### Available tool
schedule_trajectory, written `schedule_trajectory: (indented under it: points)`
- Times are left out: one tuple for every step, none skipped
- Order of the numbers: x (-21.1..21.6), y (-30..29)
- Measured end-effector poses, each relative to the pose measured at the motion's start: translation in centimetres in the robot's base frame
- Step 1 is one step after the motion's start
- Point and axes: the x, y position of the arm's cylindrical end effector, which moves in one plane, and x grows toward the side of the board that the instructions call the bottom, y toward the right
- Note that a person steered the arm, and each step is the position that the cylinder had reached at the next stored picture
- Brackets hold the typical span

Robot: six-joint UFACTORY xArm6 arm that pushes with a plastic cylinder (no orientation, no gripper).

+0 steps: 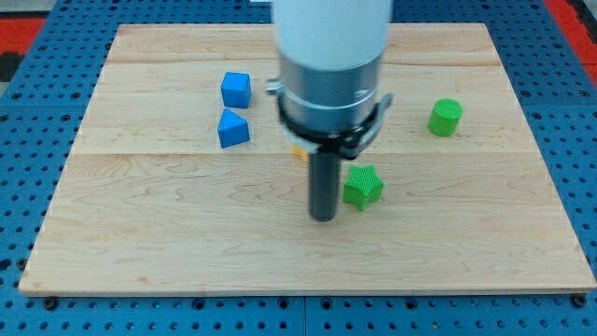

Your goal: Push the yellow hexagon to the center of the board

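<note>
My tip (pixel 323 217) rests on the wooden board (pixel 168 233) a little below the board's middle. A small sliver of yellow-orange block (pixel 298 150) shows just left of the rod, under the arm's body; most of it is hidden and its shape cannot be made out. A green star-shaped block (pixel 363 186) sits just right of the rod, close to my tip and slightly above it.
A blue cube (pixel 236 90) and a blue wedge-like block (pixel 233 128) sit at the upper left. A green cylinder (pixel 446 118) sits at the upper right. The arm's wide body (pixel 331 65) hides the board's top middle.
</note>
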Motion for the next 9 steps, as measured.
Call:
schedule_trajectory:
  points:
    - [-3.0,5.8]
    - [-7.7,7.3]
    - [-9.6,9.6]
    - [-12.1,1.2]
    - [-17.9,4.2]
    - [-21.0,12.0]
    - [-25.9,8.8]
    - [-26.1,3.7]
    - [-25.5,-2.8]
